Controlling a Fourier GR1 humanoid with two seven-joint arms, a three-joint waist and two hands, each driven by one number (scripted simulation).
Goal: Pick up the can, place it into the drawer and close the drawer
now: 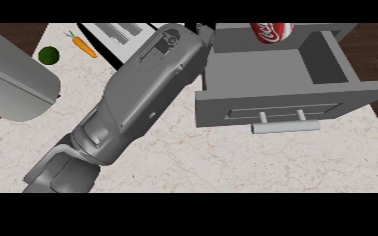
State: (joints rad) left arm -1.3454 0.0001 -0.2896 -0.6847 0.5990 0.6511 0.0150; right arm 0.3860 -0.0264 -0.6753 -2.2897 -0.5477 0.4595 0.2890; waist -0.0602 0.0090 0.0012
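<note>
The red can (272,32) shows at the far end of the open grey drawer (275,102), cut off by the view's top edge. I cannot tell whether it rests on the drawer's floor. The drawer's front panel faces me with a pale bar handle (286,126). One grey forearm (140,90) crosses from the lower left up to the drawer's far left corner. Of my left hand (200,28) only a small black part shows there, left of the can and apart from it. My right hand is out of view.
A carrot (84,46) and a green lime (48,55) lie at the counter's far left. A large grey rounded object (22,90) sits at the left edge. A white and black appliance (118,34) stands behind the forearm. The counter (244,165) ends at the right by the drawer.
</note>
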